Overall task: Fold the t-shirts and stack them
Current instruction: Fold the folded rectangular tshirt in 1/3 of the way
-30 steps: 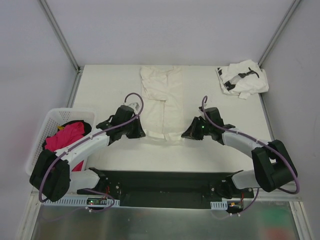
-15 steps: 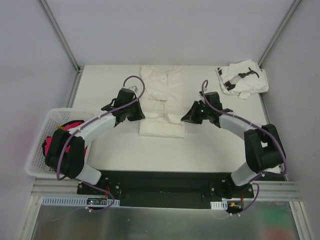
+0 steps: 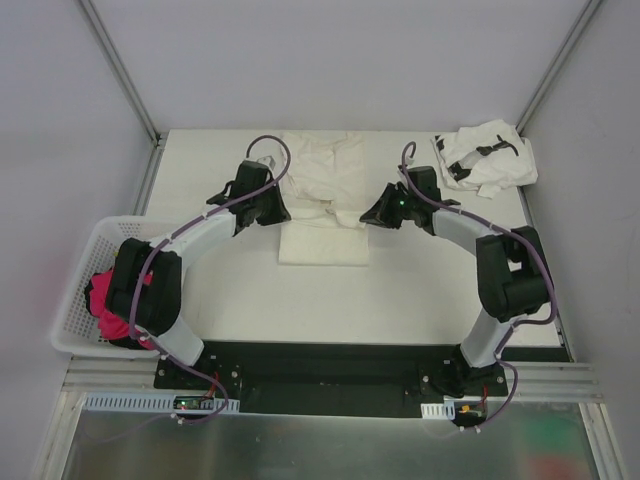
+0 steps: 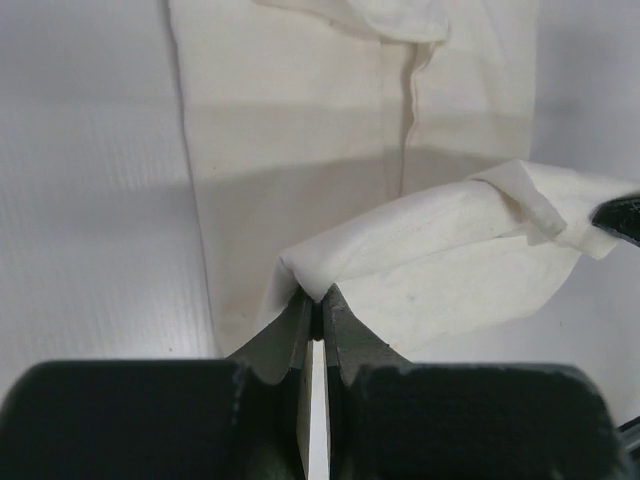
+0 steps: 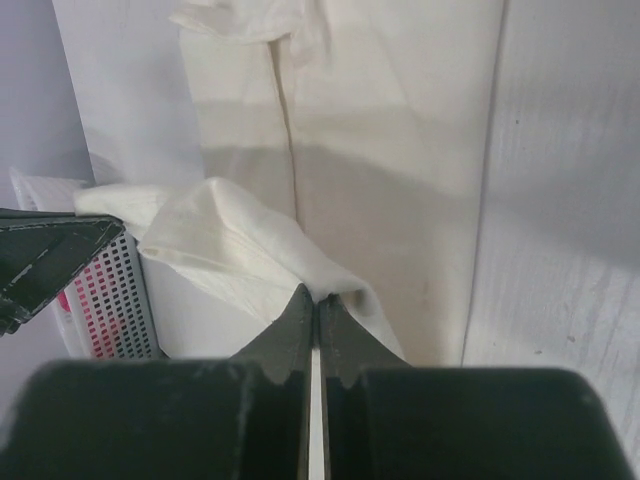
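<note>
A plain cream t-shirt [image 3: 322, 200] lies in the middle of the table, folded lengthwise into a long strip. Its near end is lifted and doubled back over the rest. My left gripper [image 3: 284, 212] is shut on the left corner of that lifted edge [image 4: 312, 288]. My right gripper [image 3: 366, 217] is shut on the right corner [image 5: 322, 292]. Between the two grippers the cloth [image 4: 450, 255] hangs slack above the flat part [image 5: 400, 150]. A second t-shirt [image 3: 486, 156], white with black marks, lies folded at the far right corner, apart from both grippers.
A white basket [image 3: 84, 262] holding pink and dark cloth [image 3: 100, 292] stands on the table at its left edge beside the left arm. Grey walls with metal rails close the table [image 3: 420, 300] at back and sides.
Both grippers have carried the near end of the cream t-shirt away from the bases toward the far edge, folding it over itself. The white t-shirt with marks has not moved.
</note>
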`<state>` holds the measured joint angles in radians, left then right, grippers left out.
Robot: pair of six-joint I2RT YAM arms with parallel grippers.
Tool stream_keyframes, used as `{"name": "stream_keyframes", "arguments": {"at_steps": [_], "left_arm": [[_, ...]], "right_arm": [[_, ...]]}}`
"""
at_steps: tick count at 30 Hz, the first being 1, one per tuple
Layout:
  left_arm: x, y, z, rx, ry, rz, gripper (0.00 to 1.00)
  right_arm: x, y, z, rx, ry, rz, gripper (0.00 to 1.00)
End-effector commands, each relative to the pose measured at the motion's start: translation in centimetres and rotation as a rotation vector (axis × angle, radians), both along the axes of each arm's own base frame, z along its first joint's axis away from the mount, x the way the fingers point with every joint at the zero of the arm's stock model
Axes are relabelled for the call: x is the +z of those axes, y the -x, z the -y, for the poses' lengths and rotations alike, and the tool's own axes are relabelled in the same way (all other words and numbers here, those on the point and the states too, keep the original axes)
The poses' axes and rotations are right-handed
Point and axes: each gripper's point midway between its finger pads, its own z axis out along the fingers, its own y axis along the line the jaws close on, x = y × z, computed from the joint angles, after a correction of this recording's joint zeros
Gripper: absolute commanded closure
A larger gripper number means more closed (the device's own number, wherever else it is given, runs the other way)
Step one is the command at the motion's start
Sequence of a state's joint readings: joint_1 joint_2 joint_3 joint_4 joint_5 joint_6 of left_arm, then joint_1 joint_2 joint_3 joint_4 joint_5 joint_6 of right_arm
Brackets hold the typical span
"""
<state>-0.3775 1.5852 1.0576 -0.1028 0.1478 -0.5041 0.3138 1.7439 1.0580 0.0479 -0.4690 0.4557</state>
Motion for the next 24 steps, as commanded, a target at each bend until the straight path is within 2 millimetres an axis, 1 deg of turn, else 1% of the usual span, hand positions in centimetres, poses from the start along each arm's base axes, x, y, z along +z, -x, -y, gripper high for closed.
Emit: {"name": "stream_keyframes", "arguments": {"at_steps": [1, 2, 3, 7, 8, 9, 11, 12, 14, 15, 16, 18, 19, 20, 22, 23, 24], "left_arm": [[2.1, -3.3, 0.7, -0.016, 0.014, 0.084, 1.0], [2.2, -3.5, 0.8, -0.02, 0.017, 0.083, 1.0], [2.4, -3.8, 0.9, -0.02, 0.019, 0.09, 1.0], [2.4, -4.4, 1.0, -0.018, 0.016, 0.097, 1.0], [2.5, -4.6, 1.1, -0.017, 0.017, 0.102, 1.0], [2.6, -4.7, 1.1, -0.016, 0.017, 0.105, 1.0], [2.5, -5.0, 1.2, -0.018, 0.016, 0.106, 1.0], [2.7, -5.2, 1.2, -0.015, 0.015, 0.111, 1.0], [2.6, -5.5, 1.1, -0.012, 0.012, 0.111, 1.0], [2.8, -5.7, 1.2, -0.012, 0.014, 0.116, 1.0], [2.4, -5.9, 1.3, -0.014, 0.014, 0.107, 1.0], [2.3, -6.2, 1.3, -0.01, 0.014, 0.105, 1.0], [1.9, -6.3, 1.2, -0.01, 0.01, 0.098, 1.0], [1.9, -6.5, 1.3, -0.013, 0.014, 0.097, 1.0], [1.3, -6.8, 1.3, -0.008, 0.011, 0.083, 1.0], [1.5, -7.0, 1.5, -0.013, 0.019, 0.086, 1.0], [1.0, -7.2, 1.6, -0.018, 0.02, 0.075, 1.0]], "right_arm": [[2.5, -2.6, -0.5, -0.004, -0.038, 0.077, 0.99], [2.3, -2.6, -0.5, -0.004, -0.039, 0.07, 0.99], [2.4, -2.8, -0.5, -0.004, -0.041, 0.072, 0.99], [2.5, -3.6, -0.3, -0.011, -0.042, 0.079, 0.99], [2.8, -4.0, -0.4, -0.013, -0.045, 0.086, 0.99], [2.5, -4.2, -0.3, -0.015, -0.043, 0.082, 0.99], [2.7, -4.8, -0.4, -0.016, -0.05, 0.086, 0.99], [2.3, -5.1, -0.3, -0.021, -0.05, 0.076, 0.99], [2.2, -5.6, -0.4, -0.027, -0.059, 0.071, 0.99], [2.6, -6.1, -0.4, -0.028, -0.064, 0.08, 0.99], [2.1, -6.3, -0.4, -0.029, -0.065, 0.068, 0.99], [2.4, -6.9, -0.4, -0.031, -0.071, 0.075, 0.99], [1.9, -7.0, -0.4, -0.031, -0.071, 0.064, 0.99], [2.0, -7.1, -0.5, -0.032, -0.078, 0.062, 0.99], [1.4, -7.5, -0.5, -0.036, -0.079, 0.05, 0.99], [1.3, -7.6, -0.5, -0.037, -0.084, 0.045, 0.99], [1.2, -7.7, -0.5, -0.036, -0.09, 0.041, 0.99]]}}
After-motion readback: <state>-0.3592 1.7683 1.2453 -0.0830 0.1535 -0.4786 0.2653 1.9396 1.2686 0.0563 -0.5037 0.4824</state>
